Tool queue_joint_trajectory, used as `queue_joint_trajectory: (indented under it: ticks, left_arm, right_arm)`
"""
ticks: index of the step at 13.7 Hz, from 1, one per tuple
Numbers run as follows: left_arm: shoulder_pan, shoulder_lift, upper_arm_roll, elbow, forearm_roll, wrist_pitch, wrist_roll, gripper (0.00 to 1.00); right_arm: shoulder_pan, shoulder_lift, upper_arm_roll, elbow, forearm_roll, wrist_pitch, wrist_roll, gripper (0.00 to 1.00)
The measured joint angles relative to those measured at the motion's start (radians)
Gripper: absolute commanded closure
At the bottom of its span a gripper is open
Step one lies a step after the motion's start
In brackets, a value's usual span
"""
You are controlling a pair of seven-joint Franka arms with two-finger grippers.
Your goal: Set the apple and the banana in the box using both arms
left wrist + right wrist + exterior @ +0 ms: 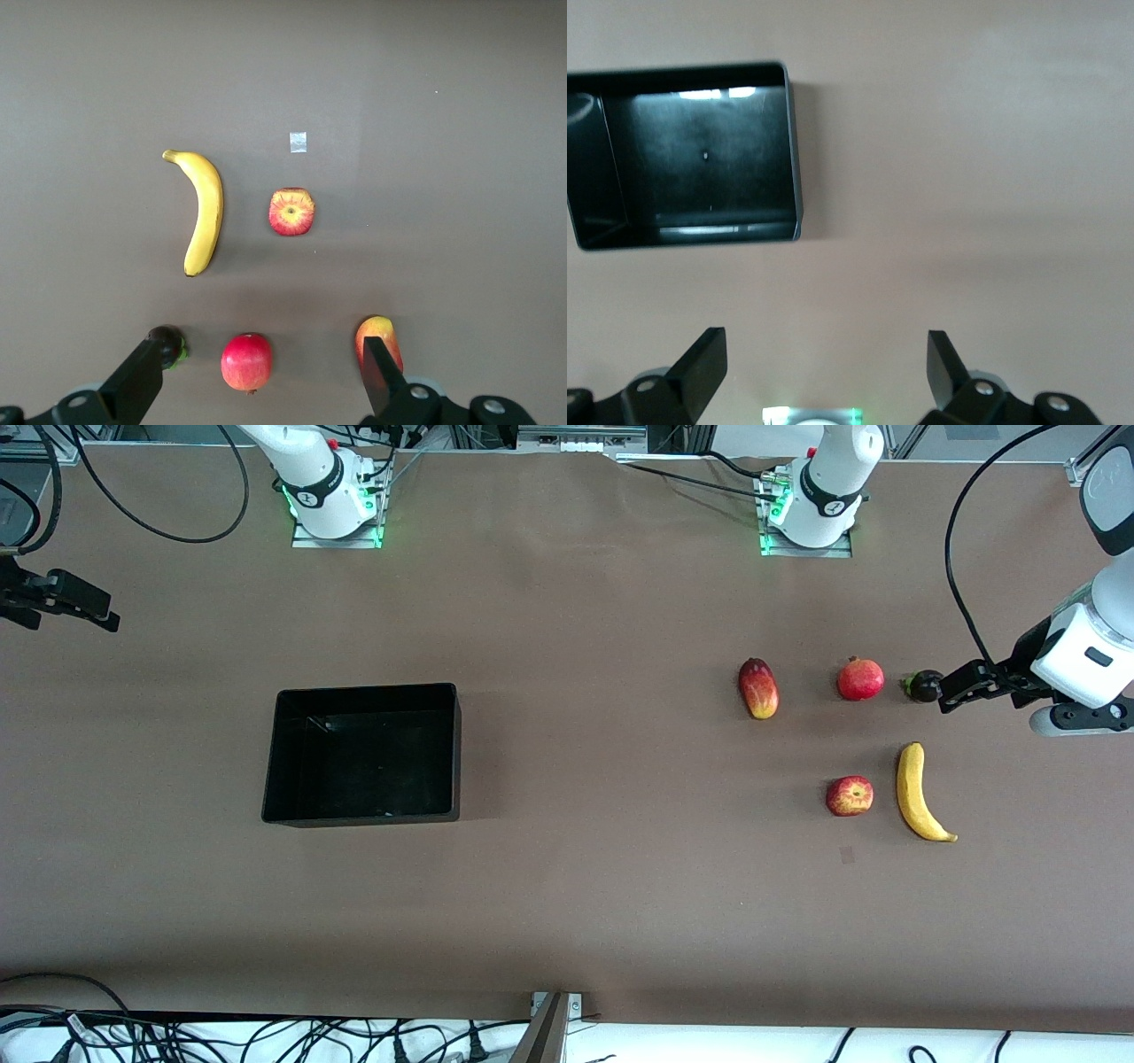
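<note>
The apple (850, 795) lies on the table toward the left arm's end, with the banana (917, 793) beside it. Both also show in the left wrist view, the apple (291, 212) and the banana (205, 212). My left gripper (950, 689) is open and empty, up in the air by a small dark fruit; in the left wrist view the left gripper (261, 350) spreads wide. The black box (447, 753) stands empty toward the right arm's end and shows in the right wrist view (793, 150). My right gripper (104, 615) hangs open and empty at that end's edge, its jaws (826, 345) wide.
A red-yellow mango (758, 688), a red pomegranate (860, 679) and a small dark fruit with a green cap (924, 685) lie in a row farther from the front camera than the apple and banana. A small pale patch (847, 855) marks the table near the apple.
</note>
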Motion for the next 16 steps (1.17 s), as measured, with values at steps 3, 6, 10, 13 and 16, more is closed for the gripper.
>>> queue_joint_trajectory:
  ticks: [3, 6, 10, 13, 16]
  left_arm:
    - [0.000, 0.000, 0.000, 0.000, 0.000, 0.000, 0.000, 0.00]
    - [0.000, 0.001, 0.000, 0.000, 0.000, 0.000, 0.000, 0.00]
    - [0.000, 0.003, 0.000, 0.000, 0.000, 0.000, 0.000, 0.00]
    - [0.000, 0.011, 0.000, 0.000, 0.000, 0.000, 0.000, 0.00]
    - [0.000, 0.018, 0.000, 0.000, 0.000, 0.000, 0.000, 0.00]
  right_arm:
    - [0.000, 0.010, 0.002, -0.045, 0.000, 0.040, 0.020, 0.00]
    - [0.009, 0.044, 0.014, -0.144, 0.001, 0.170, 0.065, 0.00]
    - [0.014, 0.082, 0.026, -0.336, 0.001, 0.498, 0.097, 0.00]
    - [0.015, 0.091, 0.037, -0.518, 0.002, 0.794, 0.189, 0.00]
    - [0.019, 0.118, 0.074, -0.606, 0.002, 0.946, 0.273, 0.00]
